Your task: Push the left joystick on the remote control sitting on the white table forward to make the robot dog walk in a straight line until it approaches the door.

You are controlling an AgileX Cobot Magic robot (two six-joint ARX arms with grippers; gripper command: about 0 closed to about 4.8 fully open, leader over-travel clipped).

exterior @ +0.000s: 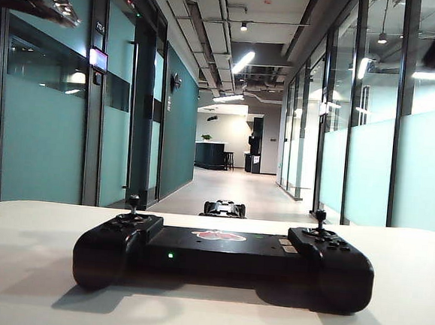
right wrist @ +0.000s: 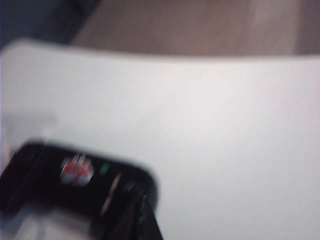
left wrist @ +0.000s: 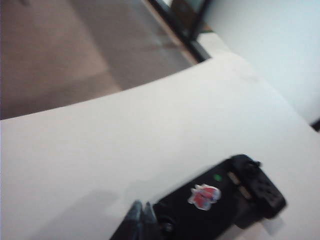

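With the remote control (exterior: 221,262) flat on the white table (exterior: 36,269) and the robot dog (exterior: 224,207) at twelve o'clock beyond it, the left gripper (left wrist: 141,214), fingers pinched together, should drop squarely behind the left joystick (exterior: 133,202) and nudge it straight forward, while the closed right gripper (right wrist: 141,220) stays clear.

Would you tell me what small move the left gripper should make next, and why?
Probably lower the left gripper, jaws together, toward the left joystick. It is above the remote control, touching neither stick, and the robot dog is beyond the white table.
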